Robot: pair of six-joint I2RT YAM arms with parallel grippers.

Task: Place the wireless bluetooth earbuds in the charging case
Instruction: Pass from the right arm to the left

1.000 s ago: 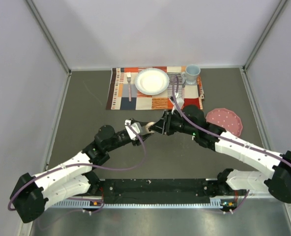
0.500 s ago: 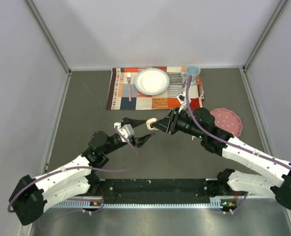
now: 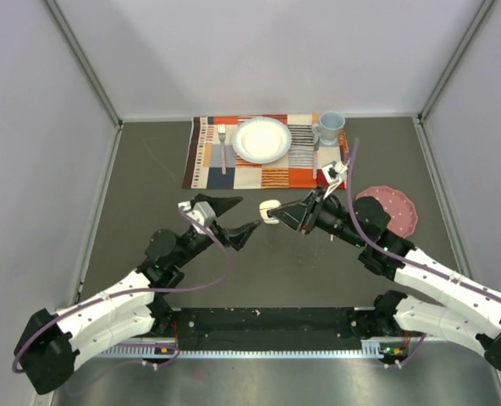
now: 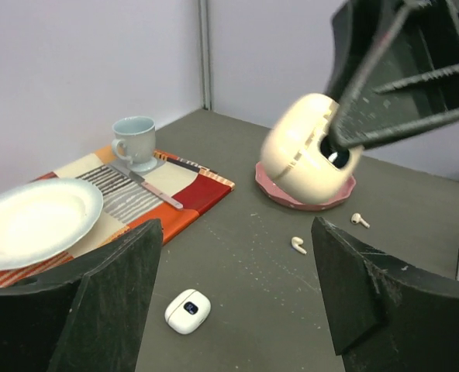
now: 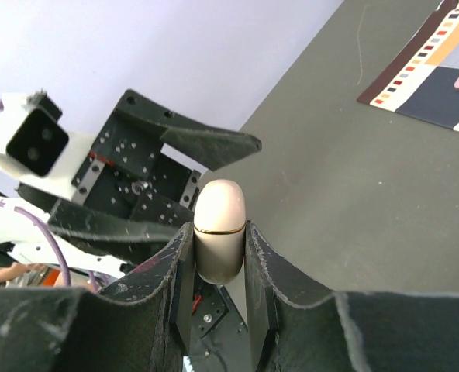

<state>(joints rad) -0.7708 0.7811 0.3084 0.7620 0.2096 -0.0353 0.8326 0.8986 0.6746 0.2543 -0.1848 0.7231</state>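
Note:
A cream charging case (image 5: 219, 221) hangs above the table, and my right gripper (image 5: 219, 226) is shut on its sides. Its lid looks closed along a thin gold seam. From above, the case (image 3: 270, 208) sits at the tip of the right gripper (image 3: 279, 213). My left gripper (image 3: 244, 215) stands open just left of it, not touching, with nothing between its fingers. Through the left gripper (image 4: 236, 225) I see the held case (image 4: 303, 155) up ahead and two white earbuds (image 4: 298, 246) (image 4: 360, 220) lying on the dark table.
A second small white case (image 4: 187, 311) lies on the table below the left gripper. A pink dotted coaster (image 3: 388, 208) is at the right. At the back, a patterned placemat (image 3: 208, 166) carries a plate (image 3: 261, 139), a fork (image 3: 222, 145) and a blue mug (image 3: 330, 127).
My left gripper has opened, let go of the cream case and risen a little. The right gripper keeps the case and has shifted slightly right.

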